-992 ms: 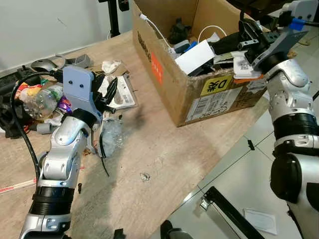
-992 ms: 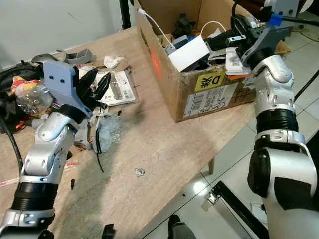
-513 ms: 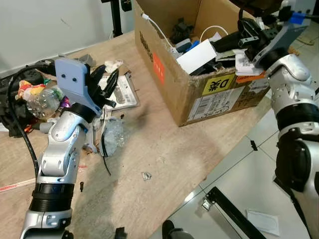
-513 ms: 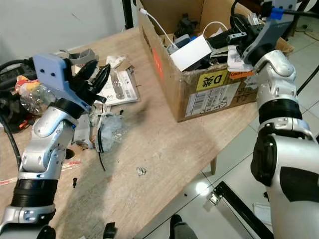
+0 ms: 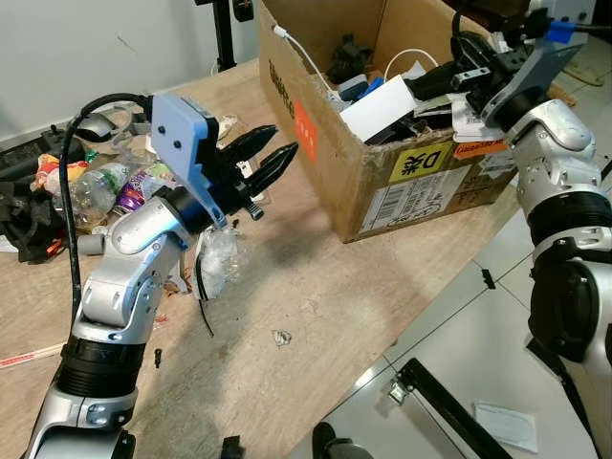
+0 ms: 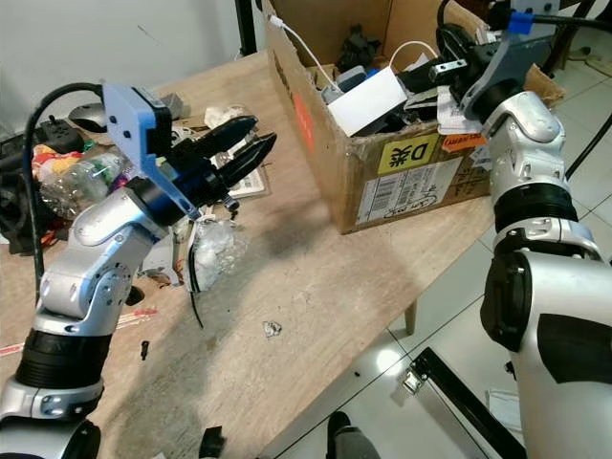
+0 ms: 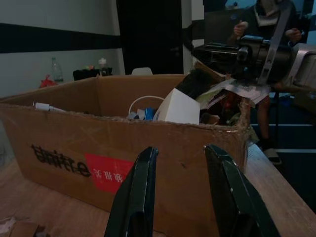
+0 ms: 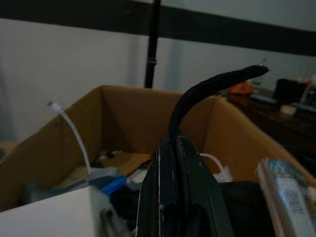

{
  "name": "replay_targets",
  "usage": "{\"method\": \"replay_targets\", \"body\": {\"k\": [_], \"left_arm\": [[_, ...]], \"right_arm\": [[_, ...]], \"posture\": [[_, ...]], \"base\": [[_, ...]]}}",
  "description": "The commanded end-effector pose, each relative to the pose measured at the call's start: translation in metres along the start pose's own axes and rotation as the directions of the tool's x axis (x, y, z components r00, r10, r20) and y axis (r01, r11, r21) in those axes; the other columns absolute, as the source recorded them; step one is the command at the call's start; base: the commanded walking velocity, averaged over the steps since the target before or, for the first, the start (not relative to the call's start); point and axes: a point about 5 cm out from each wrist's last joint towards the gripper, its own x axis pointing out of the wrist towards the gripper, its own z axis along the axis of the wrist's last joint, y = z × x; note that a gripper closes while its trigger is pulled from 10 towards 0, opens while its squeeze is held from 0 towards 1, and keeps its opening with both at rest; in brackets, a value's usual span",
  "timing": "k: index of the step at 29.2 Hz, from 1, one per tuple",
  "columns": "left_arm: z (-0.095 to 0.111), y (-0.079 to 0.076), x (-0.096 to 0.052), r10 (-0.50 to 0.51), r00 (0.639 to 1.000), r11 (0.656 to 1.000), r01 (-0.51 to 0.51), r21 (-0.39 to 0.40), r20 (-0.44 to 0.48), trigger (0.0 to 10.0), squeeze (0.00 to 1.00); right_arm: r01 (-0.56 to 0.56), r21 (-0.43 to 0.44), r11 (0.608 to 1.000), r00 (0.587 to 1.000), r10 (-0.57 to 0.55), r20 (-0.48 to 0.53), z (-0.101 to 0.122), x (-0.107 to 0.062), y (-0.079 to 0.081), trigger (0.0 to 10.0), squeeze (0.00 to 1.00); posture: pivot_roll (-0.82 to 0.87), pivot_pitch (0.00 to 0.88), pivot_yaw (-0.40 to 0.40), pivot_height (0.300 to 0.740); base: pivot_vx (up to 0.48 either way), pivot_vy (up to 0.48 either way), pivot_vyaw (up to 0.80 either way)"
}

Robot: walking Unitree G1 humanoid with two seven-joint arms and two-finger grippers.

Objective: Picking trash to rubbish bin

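On the wooden table [image 5: 316,287], far right: one open cardboard box [image 5: 382,182] used as the bin, crammed with a white box [image 5: 387,107], white cable [image 5: 296,53], black and blue oddments. Its left wall carries an orange-red patch [image 5: 301,129] with white print and dark lettering beside it, not readable; its near wall carries a yellow sticker [image 5: 418,164] with a black "D" and another character seen upside down, plus a white barcode label [image 5: 406,199].

Left gripper [image 5: 268,163]: raised above the table just left of the box, fingers spread moderately with nothing between them, pointing at the box's left wall.

Right gripper [image 6: 445,69]: over the box's right rim, fingers pressed together on a curved black strap [image 8: 212,86] that rises above the contents.

Trash remaining, far left of table: crumpled clear plastic wrap [image 5: 215,263] just below the left arm, clear plastic bottle [image 5: 91,186], colourful wrapper [image 5: 57,172], grey computer mouse [image 5: 91,124], black cables [image 5: 29,215], a printed packet [image 6: 251,185] partly hidden by the gripper.

Near centre: small crumpled scrap [image 5: 279,338], well apart from everything.

Beyond the table edge, right: tiled floor [image 5: 478,363] with a black bar [image 5: 449,406].
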Motion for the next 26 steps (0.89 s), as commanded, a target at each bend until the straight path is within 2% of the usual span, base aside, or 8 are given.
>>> {"method": "replay_targets", "body": {"k": [1, 8, 9, 10, 16, 17, 18, 26], "left_arm": [[0.0, -0.001, 0.001, -0.016, 1.0, 1.0, 0.016, 0.001, -0.005, 10.0, 0.0], [-0.001, -0.001, -0.002, -0.025, 0.999, 1.0, 0.024, -0.008, -0.02, 10.0, 0.0], [-0.001, -0.001, -0.002, -0.024, 0.999, 1.0, 0.024, -0.008, -0.021, 10.0, 0.0], [-0.001, -0.001, -0.002, -0.024, 0.999, 1.0, 0.023, -0.008, -0.021, 10.0, 0.0], [-0.001, 0.0, -0.002, -0.018, 1.0, 1.0, 0.018, -0.01, -0.019, 10.0, 0.0], [-0.002, 0.001, -0.002, -0.011, 1.0, 1.0, 0.011, -0.009, -0.019, 10.0, 0.0], [-0.002, 0.001, -0.002, -0.007, 1.0, 1.0, 0.007, -0.01, -0.019, 10.0, 0.0], [-0.003, 0.004, -0.002, 0.022, 1.0, 1.0, -0.022, -0.011, -0.016, 10.0, 0.0]], "right_arm": [[0.019, -0.022, 1.0, 0.999, -0.019, 0.028, 0.008, 0.001, -0.005, 10.0, 0.0], [0.014, -0.026, 1.0, 1.0, -0.014, 0.0, 0.002, 0.0, -0.003, 10.0, 0.0], [0.011, -0.022, 1.0, 1.0, -0.011, 0.002, 0.002, 0.0, -0.002, 10.0, 0.13], [0.011, -0.021, 1.0, 1.0, -0.011, 0.004, 0.001, 0.0, -0.002, 10.0, 1.0], [0.055, -0.053, 0.997, 0.998, -0.055, 0.013, 0.004, -0.001, -0.006, 10.0, 1.0], [0.073, -0.062, 0.995, 0.997, -0.072, 0.016, 0.005, -0.001, -0.008, 10.0, 0.83], [0.088, -0.064, 0.994, 0.996, -0.087, 0.022, 0.007, -0.001, -0.01, 10.0, 0.0], [0.145, -0.101, 0.984, 0.986, -0.136, 0.094, 0.025, 0.003, -0.015, 10.0, 0.0]], "posture": [[0.11, 0.217, 0.024, 0.74], [0.11, 0.223, 0.018, 0.74], [0.11, 0.223, 0.018, 0.74], [0.11, 0.223, 0.018, 0.74], [0.11, 0.223, 0.018, 0.74], [0.11, 0.223, 0.018, 0.74], [0.11, 0.223, 0.018, 0.74], [0.11, 0.223, 0.018, 0.74]], "base": [[0.0, 0.0, 0.0], [0.0, 0.0, 0.0], [0.0, 0.0, 0.0], [0.0, 0.0, 0.0], [0.0, 0.0, 0.0], [0.0, 0.0, 0.0], [0.0, 0.0, 0.0], [0.0, 0.0, 0.0]]}}
